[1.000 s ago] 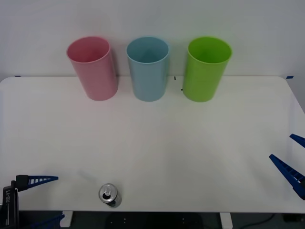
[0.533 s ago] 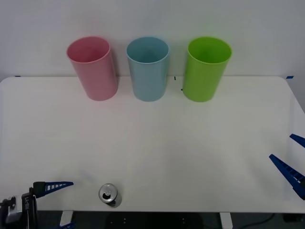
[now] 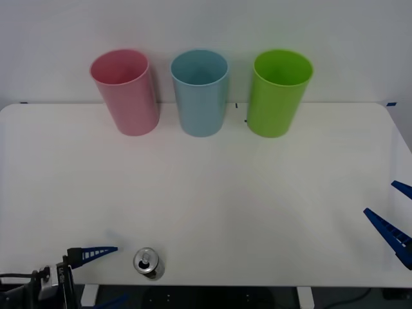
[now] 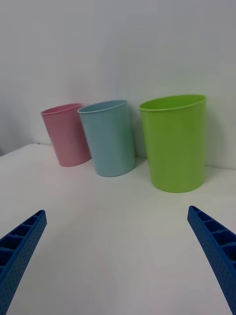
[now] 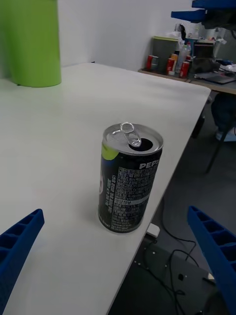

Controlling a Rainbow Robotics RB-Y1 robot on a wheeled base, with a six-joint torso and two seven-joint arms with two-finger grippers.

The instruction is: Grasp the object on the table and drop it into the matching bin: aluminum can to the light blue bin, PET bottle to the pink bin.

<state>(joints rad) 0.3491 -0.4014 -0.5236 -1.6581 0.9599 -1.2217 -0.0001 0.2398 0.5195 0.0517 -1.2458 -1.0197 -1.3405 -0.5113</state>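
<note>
We had the left end effector (image 5: 115, 266) wide open and empty at lower left, can (image 3: 147, 262) upright at the surface (image 3: 206, 193) front edge, right end effector (image 4: 118, 256) open, idle at right; a finger clip could've knocked it off.

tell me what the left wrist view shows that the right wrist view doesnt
Left wrist view alone: the aluminum can, upright near the table edge with its tab open, framed by the open left tool, plus a cluttered desk behind. Right wrist view alone: the pink bin and light blue bin, seen past the open right tool. Both share the lime green bin and the white table.
</note>
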